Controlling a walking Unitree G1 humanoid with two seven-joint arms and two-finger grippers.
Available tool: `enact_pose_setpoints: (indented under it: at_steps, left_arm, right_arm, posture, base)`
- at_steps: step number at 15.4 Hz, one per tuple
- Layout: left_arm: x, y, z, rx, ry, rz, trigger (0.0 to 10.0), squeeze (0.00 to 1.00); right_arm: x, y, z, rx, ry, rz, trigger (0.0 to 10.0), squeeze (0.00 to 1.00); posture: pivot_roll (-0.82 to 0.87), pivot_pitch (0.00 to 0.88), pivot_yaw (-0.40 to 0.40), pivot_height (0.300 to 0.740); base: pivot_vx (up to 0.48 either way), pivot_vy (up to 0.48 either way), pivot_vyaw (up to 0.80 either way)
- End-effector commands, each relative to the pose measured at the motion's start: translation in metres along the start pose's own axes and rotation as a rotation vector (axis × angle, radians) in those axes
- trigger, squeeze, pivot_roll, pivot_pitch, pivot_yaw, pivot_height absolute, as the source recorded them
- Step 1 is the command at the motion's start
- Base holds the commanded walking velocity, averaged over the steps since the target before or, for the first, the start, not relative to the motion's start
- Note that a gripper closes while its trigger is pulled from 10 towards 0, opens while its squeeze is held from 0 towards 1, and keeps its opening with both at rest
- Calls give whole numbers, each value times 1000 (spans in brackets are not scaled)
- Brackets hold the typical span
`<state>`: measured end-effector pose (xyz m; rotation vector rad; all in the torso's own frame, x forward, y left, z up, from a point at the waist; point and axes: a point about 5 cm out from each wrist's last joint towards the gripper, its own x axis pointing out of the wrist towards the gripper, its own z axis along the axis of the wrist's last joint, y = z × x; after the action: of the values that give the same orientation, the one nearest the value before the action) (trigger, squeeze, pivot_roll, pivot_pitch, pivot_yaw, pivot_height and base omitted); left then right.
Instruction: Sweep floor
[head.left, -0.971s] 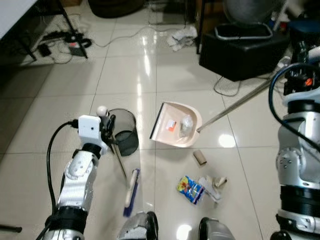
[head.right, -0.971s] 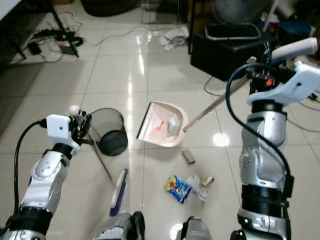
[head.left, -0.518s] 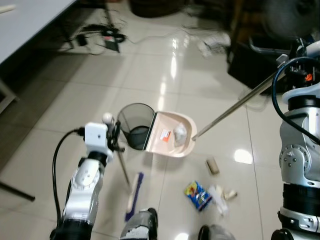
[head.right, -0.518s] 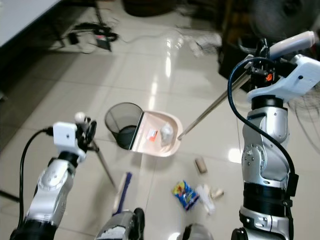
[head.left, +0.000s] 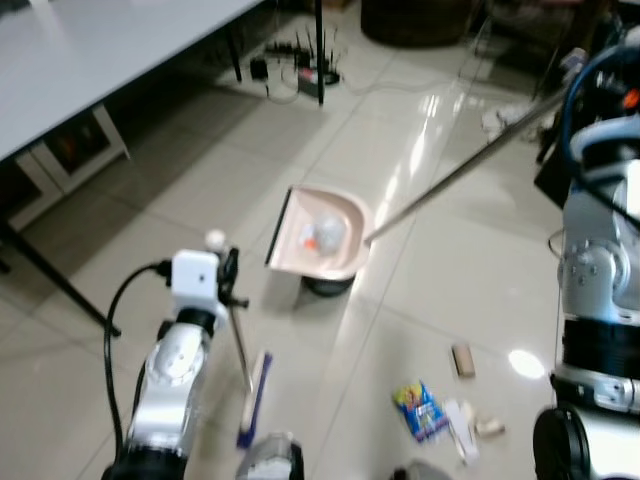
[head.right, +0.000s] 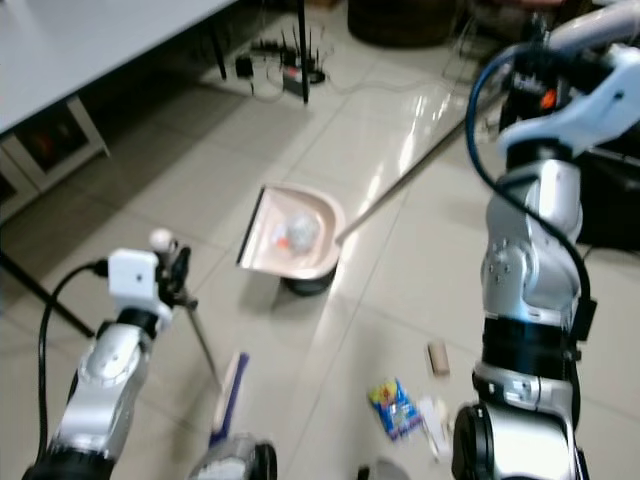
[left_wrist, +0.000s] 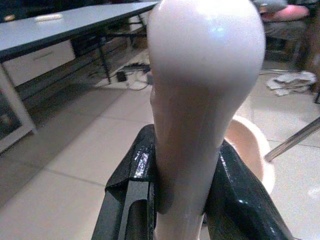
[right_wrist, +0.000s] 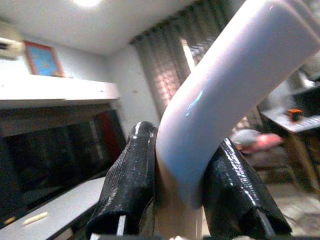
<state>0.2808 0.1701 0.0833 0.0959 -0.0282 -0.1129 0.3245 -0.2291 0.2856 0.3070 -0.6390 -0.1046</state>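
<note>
Lifted higher than a second ago, the beige plastic dustpan (head.left: 322, 236) now hangs in the air directly over the black mesh waste bin (head.left: 327, 286), which half a second back stood just beside its lip; only the bin's dark base peeks out below the pan. Crumpled clear wrapping and a small orange scrap lie in the pan's bowl. Its long silver metal handle (head.left: 460, 168) runs up and away to the right gripper (right_wrist: 175, 190), whose two black fingers pinch the pale curved grip at the handle's end.

The left gripper (left_wrist: 180, 200) pinches the cream rounded knob of the broom handle (left_wrist: 200, 90), and the thin rod runs down to the blue-bristled broom head (head.left: 253, 398) resting on the glossy tiled floor (head.left: 180, 180) beside the robot's left foot.

Unswept litter lies near the right foot: a blue and yellow snack packet (head.left: 420, 410), white crumpled paper (head.left: 462, 428), and a brown cardboard tube (head.left: 462, 359).

The main risk, as I judge it, is a tip made off-centre: the pan covers the bin, so its mouth is hidden, and a slight swing of the long handle would drop the wrapping onto the tiles or knock the light bin over.

Open tile lies ahead and to the left. A grey surface (head.left: 90, 50) on dark legs borders the left side, with a power strip and cables (head.left: 300, 72) beyond, and dark furniture crowds the far right.
</note>
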Motion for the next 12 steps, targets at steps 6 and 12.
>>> enact_pose_setpoints:
  at_steps: [6, 12]
  left_arm:
    - [17, 1, 24, -35, -47, 41, 10000, 0]
    - [16, -2, 21, -41, -32, 29, 10000, 0]
  right_arm:
    - [7, -1, 8, 20, -62, -12, 10000, 0]
    - [9, 1, 3, 48, -54, -21, 10000, 0]
  posture:
    - [14, 28, 11, 740]
    - [-4, 3, 17, 740]
  base:
    - [213, 0, 0]
    - [279, 0, 0]
